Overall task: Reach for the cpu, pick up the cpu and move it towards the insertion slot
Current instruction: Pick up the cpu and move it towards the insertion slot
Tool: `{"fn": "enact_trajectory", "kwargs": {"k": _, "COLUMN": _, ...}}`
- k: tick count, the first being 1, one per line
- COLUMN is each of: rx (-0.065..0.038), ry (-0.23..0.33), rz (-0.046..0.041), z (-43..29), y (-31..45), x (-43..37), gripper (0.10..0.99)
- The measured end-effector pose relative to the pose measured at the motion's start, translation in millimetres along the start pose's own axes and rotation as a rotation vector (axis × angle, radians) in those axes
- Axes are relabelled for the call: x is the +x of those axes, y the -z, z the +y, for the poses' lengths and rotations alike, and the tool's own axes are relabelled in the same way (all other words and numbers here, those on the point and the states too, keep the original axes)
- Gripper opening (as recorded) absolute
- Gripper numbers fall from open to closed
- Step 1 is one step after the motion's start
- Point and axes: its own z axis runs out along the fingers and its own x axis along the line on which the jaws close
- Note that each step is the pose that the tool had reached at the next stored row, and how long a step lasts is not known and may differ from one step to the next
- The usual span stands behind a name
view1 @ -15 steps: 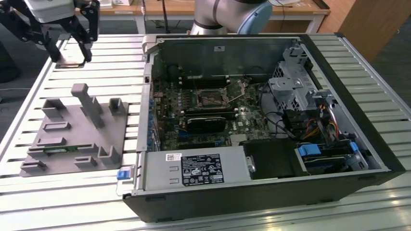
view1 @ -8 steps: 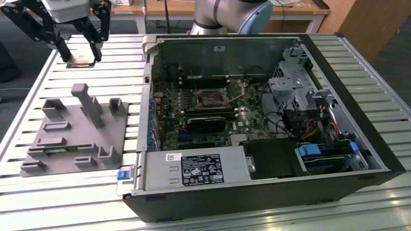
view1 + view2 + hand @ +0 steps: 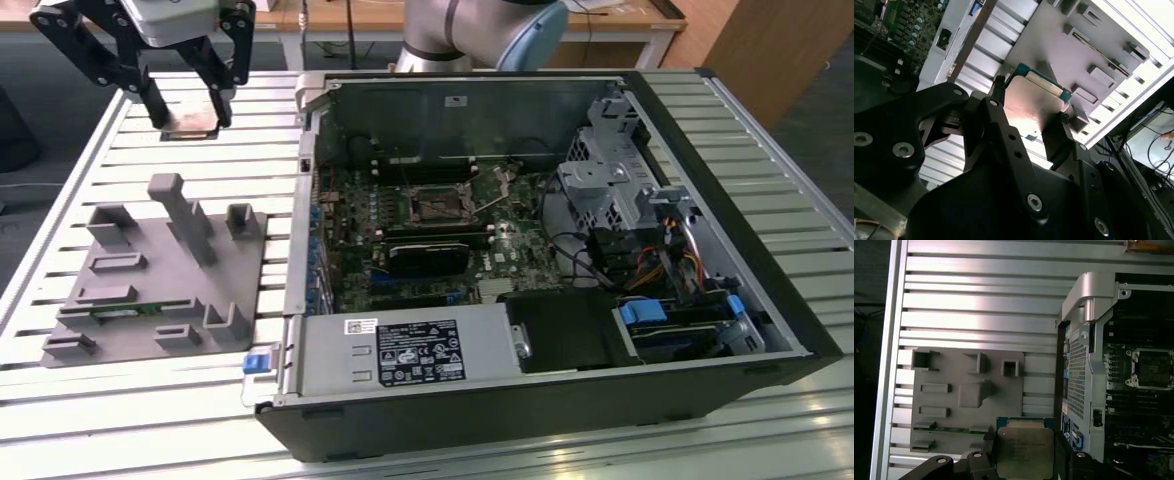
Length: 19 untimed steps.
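while it hangs flat and level above the slatted table (image 3: pixel 120 140), shiny top up, the cpu (image 3: pixel 1024 450) is pinched at two opposite edges by the gripper (image 3: pixel 1024 460). it is square, with a silver lid and a thin green rim. black fingers (image 3: pixel 1004 130) hide its sides. the insertion slot (image 3: pixel 437 206) sits well apart inside the open case (image 3: pixel 747 250).

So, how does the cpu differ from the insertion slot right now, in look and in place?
The cpu has a shiny silver top with a thin green rim; the slot is a silvery frame around a dark centre. The cpu is held up between the jaws of the gripper, above the grey fixture; the slot sits on the board inside the open case. Both are square, and the slot looks slightly larger.
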Motion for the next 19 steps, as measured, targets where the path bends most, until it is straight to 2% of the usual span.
{"fn": "enact_trajectory", "kwargs": {"k": 11, "rx": 0.000, "ry": 0.000, "rz": 0.0000, "z": -0.8, "y": 0.9, "x": -22.7, "gripper": 0.545}}
{"fn": "enact_trajectory", "kwargs": {"k": 19, "rx": 0.000, "ry": 0.000, "rz": -0.0001, "z": -1.0, "y": 1.3, "x": -33.8, "gripper": 0.545}}
